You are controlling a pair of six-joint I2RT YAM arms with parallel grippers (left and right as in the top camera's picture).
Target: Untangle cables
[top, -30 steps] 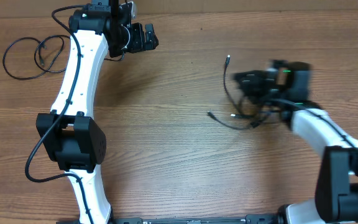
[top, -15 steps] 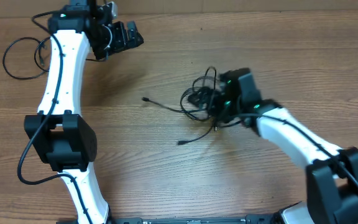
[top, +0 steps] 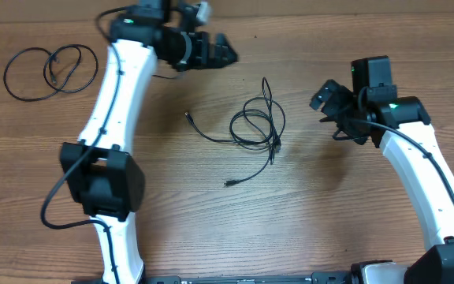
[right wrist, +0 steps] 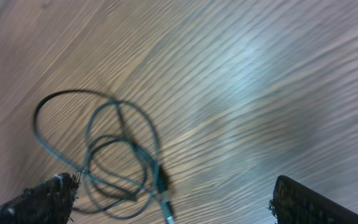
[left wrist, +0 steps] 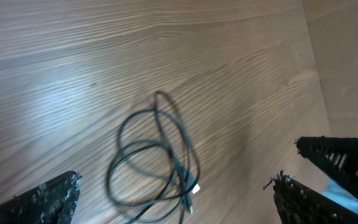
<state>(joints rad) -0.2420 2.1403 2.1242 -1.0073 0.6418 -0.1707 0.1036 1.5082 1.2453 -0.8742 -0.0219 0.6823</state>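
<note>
Right gripper [top: 331, 101]: fingers [right wrist: 48, 199] spread wide, nothing between. Left gripper [top: 215, 52]: likewise wide, empty (both hover above wood). Cables [top: 274, 140]: loose overlapping loops on table [top: 172, 181], between grippers. Separate cord [top: 48, 71] coiled far left. Advice: pinch free plug end [top: 187, 116], draw outward slowly, other gripper pinning loops.

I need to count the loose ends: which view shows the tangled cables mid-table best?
The overhead view: the tangled cables lie whole there, loops and trailing ends. The left wrist view shows only their loops, cut off at the bottom edge. The right wrist view shows the loops blurred, also cropped at the bottom.
</note>
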